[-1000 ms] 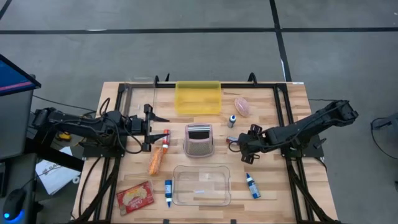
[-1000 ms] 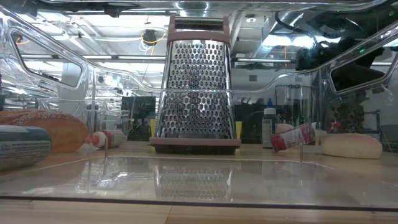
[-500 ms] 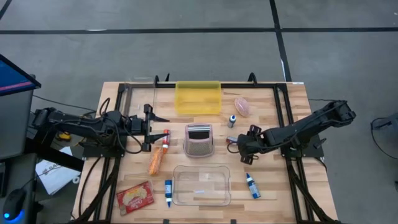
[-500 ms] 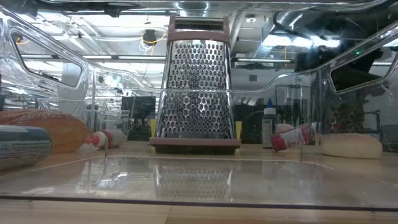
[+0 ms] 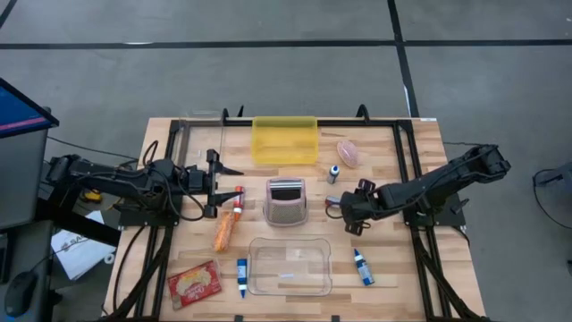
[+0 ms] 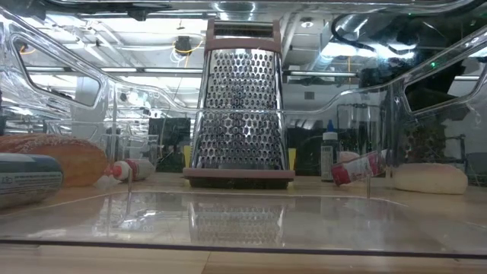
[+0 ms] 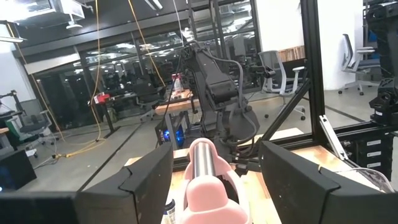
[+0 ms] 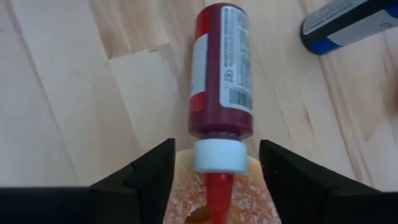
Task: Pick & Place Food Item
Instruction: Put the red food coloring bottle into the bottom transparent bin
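Overhead view straight down, low view level through clear bin (image 6: pixel 426 114), both sharing grater (image 5: pixel 286 200).

A robot lab inside a big office — not a home. The wooden table (image 5: pixel 295 179) sits in a black metal frame (image 7: pixel 311 68) on a grey floor (image 5: pixel 268 63) w/ dark lines. Behind it: glass walls (image 7: pixel 106 93), office chairs (image 7: pixel 273 65), desks, hanging yellow cables (image 7: pixel 134 37), ceiling lights — and another robot arm (image 7: pixel 217 93).
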### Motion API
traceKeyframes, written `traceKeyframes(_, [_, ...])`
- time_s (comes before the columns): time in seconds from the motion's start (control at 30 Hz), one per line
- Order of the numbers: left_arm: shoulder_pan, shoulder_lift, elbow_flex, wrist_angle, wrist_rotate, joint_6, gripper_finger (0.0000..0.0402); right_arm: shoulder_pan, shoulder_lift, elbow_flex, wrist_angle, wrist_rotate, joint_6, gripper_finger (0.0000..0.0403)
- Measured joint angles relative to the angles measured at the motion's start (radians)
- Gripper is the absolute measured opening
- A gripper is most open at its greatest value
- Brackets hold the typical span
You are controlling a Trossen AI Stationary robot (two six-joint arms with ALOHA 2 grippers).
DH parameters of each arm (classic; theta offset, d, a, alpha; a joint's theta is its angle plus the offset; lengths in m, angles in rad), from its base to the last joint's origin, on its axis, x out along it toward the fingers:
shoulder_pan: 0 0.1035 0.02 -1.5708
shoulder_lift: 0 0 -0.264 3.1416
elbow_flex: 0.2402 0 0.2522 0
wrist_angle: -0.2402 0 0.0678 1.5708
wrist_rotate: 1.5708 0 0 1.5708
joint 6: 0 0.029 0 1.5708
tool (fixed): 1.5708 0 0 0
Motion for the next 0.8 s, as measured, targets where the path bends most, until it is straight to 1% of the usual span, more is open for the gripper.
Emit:
traceKeyframes(0.1, [0.0, 0.0, 0.0, 0.0, 0.0, 0.0, 0.0231, -0.008, 0.0, 0.0, -0.001, 0.0, -0.004, 0.0167])
traceKeyframes(0.23, [0.0, 0.0, 0.0, 0.0, 0.0, 0.0, 0.0231, -0.01, 0.0, 0.0, -0.003, 0.0, -0.022, 0.0096])
traceKeyframes(0.4, [0.0, 0.0, 0.0, 0.0, 0.0, 0.0, 0.0231, -0.006, -0.011, 0.002, -0.01, -0.004, -0.026, 0.0093])
traceKeyframes(0.5, [0.0, 0.0, 0.0, -0.001, 0.0, 0.001, 0.0231, -0.005, -0.024, 0.037, -0.075, -0.003, -0.025, 0.0093])
traceKeyframes(0.7, [0.0, 0.0, 0.0, -0.001, 0.0, 0.003, 0.0231, 0.012, -0.025, 0.204, -0.259, 0.023, -0.054, 0.0093])
traceKeyframes(0.8, [0.0, 0.0, 0.0, -0.001, 0.0, 0.003, 0.0231, 0.03, -0.025, 0.305, -0.39, 0.027, -0.06, 0.0093])
